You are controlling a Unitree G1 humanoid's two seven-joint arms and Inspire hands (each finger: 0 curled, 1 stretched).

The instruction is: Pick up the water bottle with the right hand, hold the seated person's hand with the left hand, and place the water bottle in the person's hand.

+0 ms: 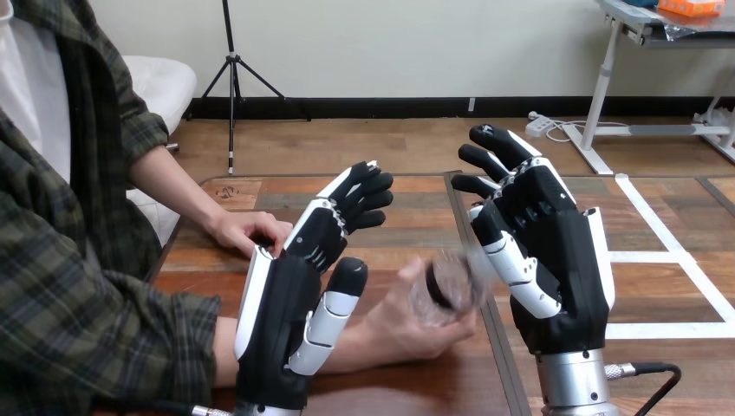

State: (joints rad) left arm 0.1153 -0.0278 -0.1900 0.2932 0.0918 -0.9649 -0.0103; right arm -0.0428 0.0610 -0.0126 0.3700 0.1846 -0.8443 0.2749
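A clear water bottle (444, 291) with a dark band lies in the person's hand (413, 328) near the middle of the wooden table (407, 238), its cap end towards me. My left hand (290, 312) stands raised and open over the person's forearm, fingers straight, thumb pointing up beside the wrist; I see nothing curled round the arm. My right hand (555, 260) is upright just right of the bottle, fingers relaxed and open, holding nothing. Whether its thumb touches the bottle I cannot tell. The person's other hand (249, 232) rests flat on the table at the left.
The person sits close at the table's left side, arms reaching over its edge. A dark seam (468, 227) splits the tabletop between my hands. White tape lines (667, 260) cross the right part of the table.
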